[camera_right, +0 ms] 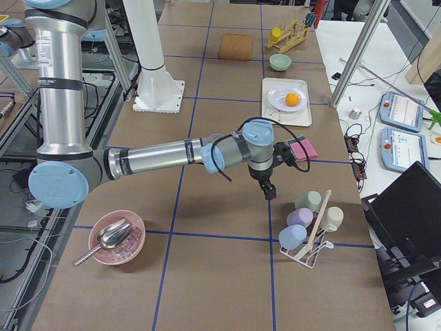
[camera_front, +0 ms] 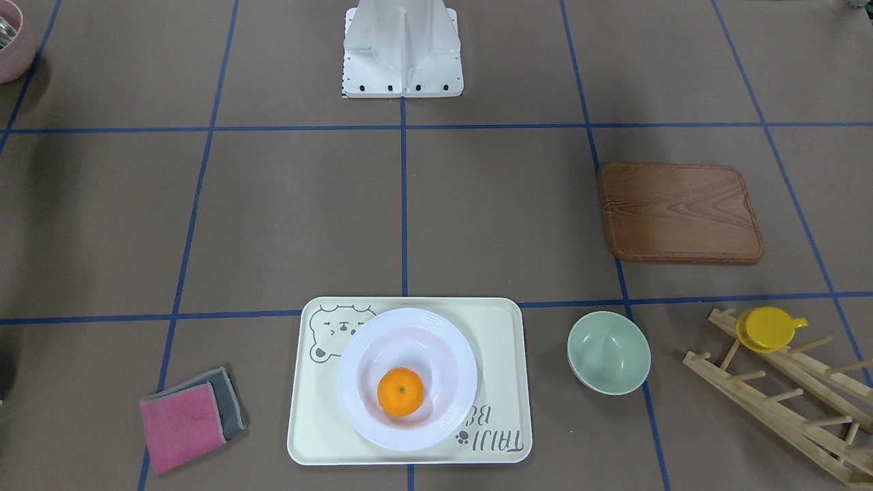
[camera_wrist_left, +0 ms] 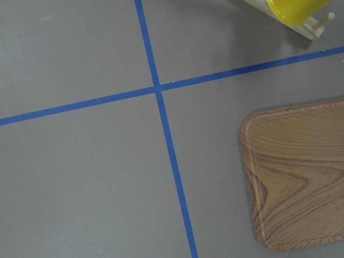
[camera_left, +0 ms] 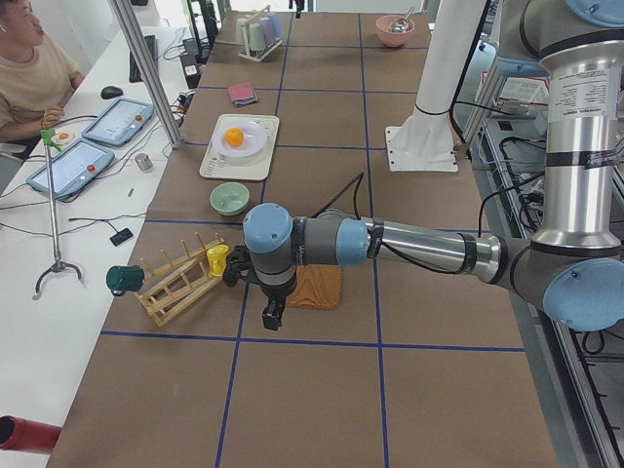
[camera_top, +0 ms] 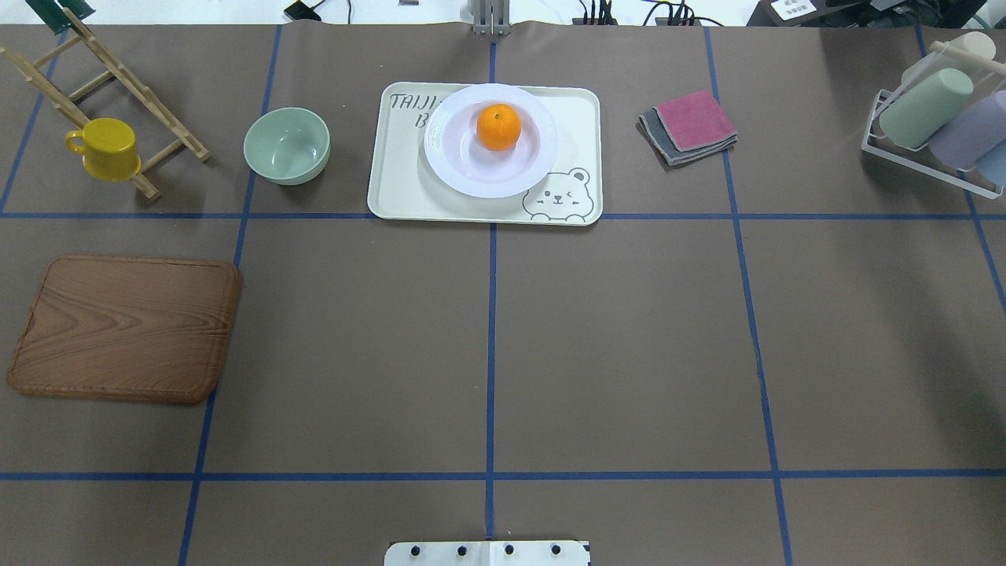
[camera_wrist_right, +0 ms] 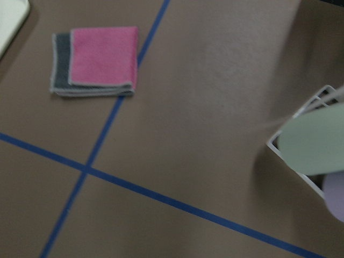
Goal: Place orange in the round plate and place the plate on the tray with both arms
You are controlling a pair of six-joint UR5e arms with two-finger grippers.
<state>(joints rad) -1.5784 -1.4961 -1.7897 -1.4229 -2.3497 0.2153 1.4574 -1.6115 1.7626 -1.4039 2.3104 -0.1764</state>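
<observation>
green bowl [camera_front: 608, 352], wooden board [camera_front: 681, 213], folded cloths [camera_front: 191, 417]

- The front camera faces the white robot base [camera_front: 402, 51] across the table [camera_front: 491, 204] and looks steeply down
- The overhead camera looks down from high behind that base; both show the tray [camera_top: 397, 185]
- The left side camera looks along the table from one end, with the left arm [camera_left: 419, 244] near
- The right side camera does the same from the other end
- The left wrist camera looks down, very close, at the wooden board [camera_wrist_left: 295, 177], also seen from overhead
- The right wrist camera, close and blurry, shares the pink cloth [camera_wrist_right: 102, 56] with the front view
</observation>
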